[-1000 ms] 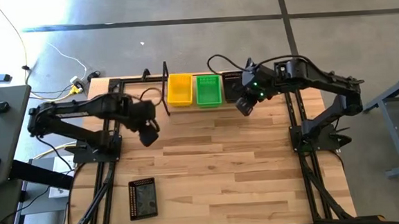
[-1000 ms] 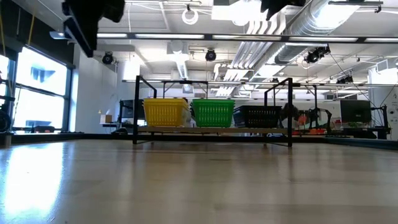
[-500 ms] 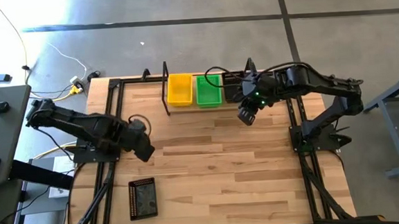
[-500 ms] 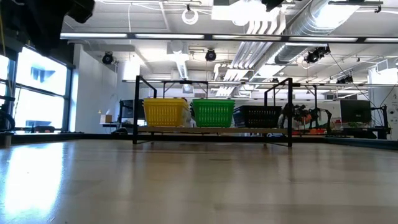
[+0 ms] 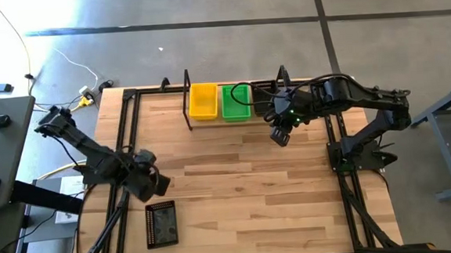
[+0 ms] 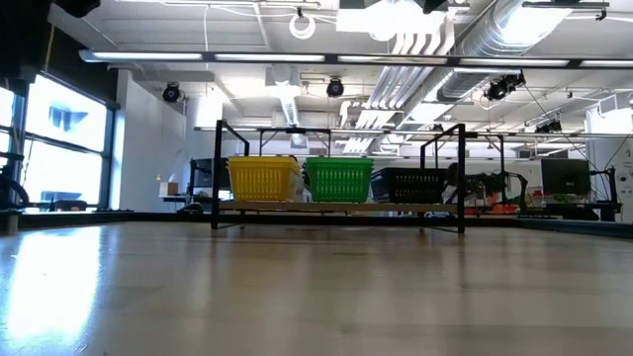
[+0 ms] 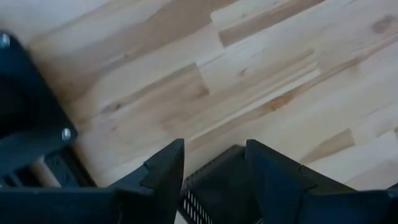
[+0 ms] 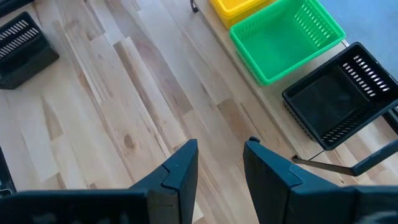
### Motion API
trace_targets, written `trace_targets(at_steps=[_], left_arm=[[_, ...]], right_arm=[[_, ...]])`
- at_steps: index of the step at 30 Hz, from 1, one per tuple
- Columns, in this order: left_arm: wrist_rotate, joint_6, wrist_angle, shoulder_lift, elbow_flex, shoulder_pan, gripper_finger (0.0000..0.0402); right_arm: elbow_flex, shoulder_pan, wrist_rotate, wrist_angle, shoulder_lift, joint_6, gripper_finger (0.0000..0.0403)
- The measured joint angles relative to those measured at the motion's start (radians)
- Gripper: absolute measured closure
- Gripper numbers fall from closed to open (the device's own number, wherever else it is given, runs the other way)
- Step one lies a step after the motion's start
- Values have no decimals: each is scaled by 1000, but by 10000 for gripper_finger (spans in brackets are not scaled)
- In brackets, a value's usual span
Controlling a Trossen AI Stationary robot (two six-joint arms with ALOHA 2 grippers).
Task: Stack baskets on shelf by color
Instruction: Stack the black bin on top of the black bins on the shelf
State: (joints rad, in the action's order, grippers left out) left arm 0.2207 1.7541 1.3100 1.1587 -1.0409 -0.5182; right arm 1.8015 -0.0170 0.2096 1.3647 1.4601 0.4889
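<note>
The shelf stands along the table's far edge. On it rest a yellow basket, a green basket and a black basket, side by side on their bottoms. A second black basket lies on the tabletop near the left front. My left gripper is open, just on the far side of this basket and above it; the basket's rim shows between its fingers in the left wrist view. My right gripper is open and empty above the table, in front of the shelf's black basket.
The shelf's thin black upright frames rise at both its ends. Black arm-mount rails run along the table's left and right sides. Bare wood lies between the shelf and the near edge.
My left gripper has gone from mid-table toward the near left, toward the black basket on the tabletop. My right gripper has drawn a little toward the near edge, away from the shelf. The baskets have stayed where they were.
</note>
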Motion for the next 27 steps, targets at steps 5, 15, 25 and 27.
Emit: trace_targets(at_steps=[5,15,25,27], left_arm=[[-10,155,4,55,0,-99,241],[-108,342,26,166,0,-213,241],[-190,496,-6,234,0,-308,241],[-191,515,-34,245,0,-321,241]], right_arm=[[0,0,0,0,0,-11,288],[0,0,0,0,0,-50,288],[0,0,1,0,0,-53,288],[0,0,0,0,0,-53,288]])
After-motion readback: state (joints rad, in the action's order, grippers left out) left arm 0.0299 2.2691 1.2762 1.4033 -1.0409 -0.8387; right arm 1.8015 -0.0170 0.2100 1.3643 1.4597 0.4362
